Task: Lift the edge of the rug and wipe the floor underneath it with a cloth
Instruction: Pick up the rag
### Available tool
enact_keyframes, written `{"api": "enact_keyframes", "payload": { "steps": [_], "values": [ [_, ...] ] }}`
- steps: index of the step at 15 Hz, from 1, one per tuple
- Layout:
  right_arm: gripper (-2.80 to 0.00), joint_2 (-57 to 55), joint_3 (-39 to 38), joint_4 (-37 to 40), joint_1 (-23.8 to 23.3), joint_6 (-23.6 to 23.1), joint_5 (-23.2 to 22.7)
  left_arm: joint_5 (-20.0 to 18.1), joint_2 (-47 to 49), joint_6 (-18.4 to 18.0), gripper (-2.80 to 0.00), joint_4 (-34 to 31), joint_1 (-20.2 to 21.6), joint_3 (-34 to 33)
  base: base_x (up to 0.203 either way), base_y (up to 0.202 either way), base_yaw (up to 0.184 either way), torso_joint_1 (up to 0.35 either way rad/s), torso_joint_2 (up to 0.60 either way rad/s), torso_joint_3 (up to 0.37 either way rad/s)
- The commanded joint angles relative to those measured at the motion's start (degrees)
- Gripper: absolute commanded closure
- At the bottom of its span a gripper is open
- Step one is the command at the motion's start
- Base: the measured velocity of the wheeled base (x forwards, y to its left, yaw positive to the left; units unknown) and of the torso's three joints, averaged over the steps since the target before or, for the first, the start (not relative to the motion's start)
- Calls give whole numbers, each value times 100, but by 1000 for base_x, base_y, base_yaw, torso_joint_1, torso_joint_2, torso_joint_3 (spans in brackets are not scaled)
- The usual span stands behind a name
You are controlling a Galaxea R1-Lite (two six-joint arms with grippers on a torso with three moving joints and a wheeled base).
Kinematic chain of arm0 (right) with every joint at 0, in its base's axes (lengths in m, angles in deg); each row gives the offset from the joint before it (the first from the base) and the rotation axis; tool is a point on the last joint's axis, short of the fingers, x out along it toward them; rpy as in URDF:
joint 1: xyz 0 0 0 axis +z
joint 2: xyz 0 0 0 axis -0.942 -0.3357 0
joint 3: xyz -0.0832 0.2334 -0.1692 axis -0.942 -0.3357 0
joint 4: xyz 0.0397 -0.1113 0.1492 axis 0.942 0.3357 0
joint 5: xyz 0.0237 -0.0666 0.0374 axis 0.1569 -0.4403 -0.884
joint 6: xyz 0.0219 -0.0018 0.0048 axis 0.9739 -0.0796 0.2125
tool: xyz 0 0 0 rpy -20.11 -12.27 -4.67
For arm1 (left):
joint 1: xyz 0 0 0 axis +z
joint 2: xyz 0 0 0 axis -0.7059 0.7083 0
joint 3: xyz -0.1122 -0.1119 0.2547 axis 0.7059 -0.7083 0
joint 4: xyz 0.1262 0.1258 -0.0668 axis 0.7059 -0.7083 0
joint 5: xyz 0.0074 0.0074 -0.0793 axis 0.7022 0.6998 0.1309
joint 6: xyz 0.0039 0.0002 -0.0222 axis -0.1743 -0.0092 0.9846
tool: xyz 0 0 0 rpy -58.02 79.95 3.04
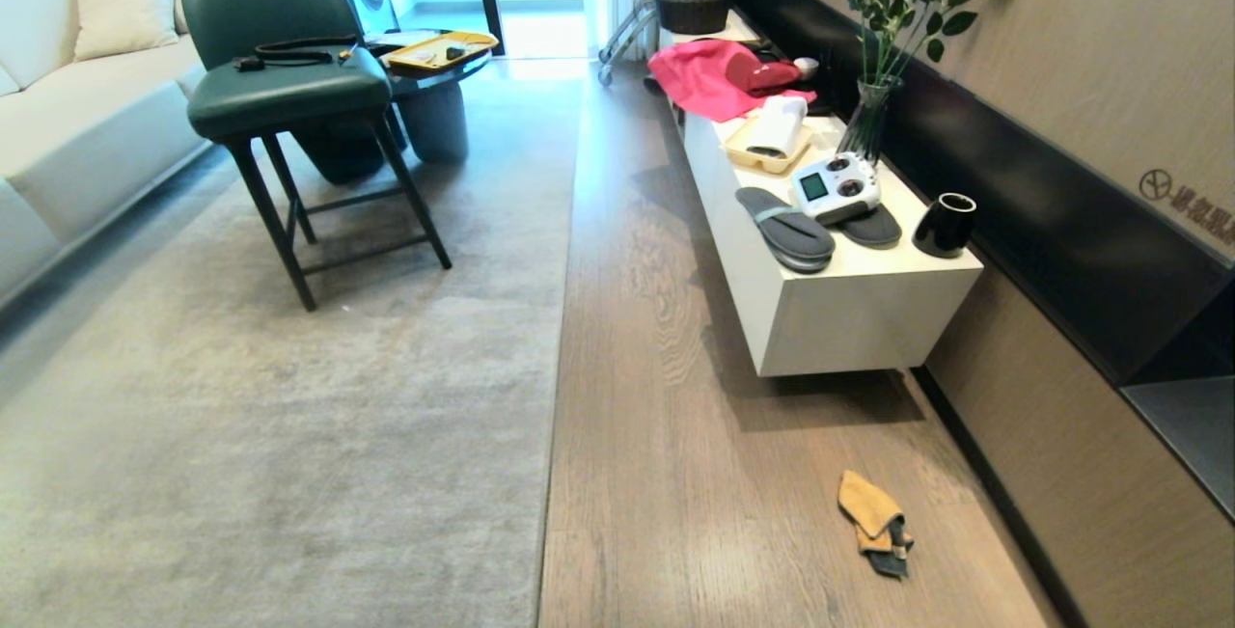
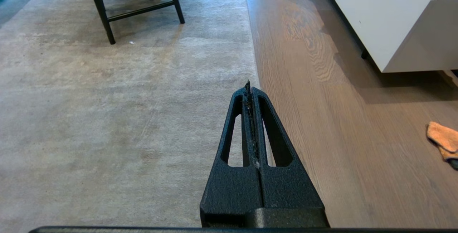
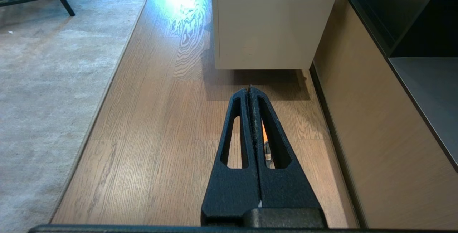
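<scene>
Mustard-tan cloth [image 1: 873, 522] on brown wood-grain floor [image 1: 666, 435]; mottled grey-beige rug [image 1: 289, 416].

Both of the robot's grippers are pictured with their black fingers pressed together, tip to tip, and nothing held between them. The left gripper [image 2: 250, 87] and the right gripper [image 3: 249, 90] each point mostly straight down, side by side, raised clear of the surface below. Neither arm appears in the head view, and each gripper shows only in its own wrist view.
</scene>
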Motion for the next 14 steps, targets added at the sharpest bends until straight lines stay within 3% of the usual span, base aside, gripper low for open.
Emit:
{"api": "enact_keyframes", "payload": {
  "steps": [1,14],
  "values": [
    [0,-7,0,-1,1,-5,-4,4,0,0,0,-1,0,-1,0,0,0,0,0,0],
    [0,-7,0,8,1,-14,-4,4,0,3,0,-1,0,-1,0,0,0,14,27,29]
  ]
}}
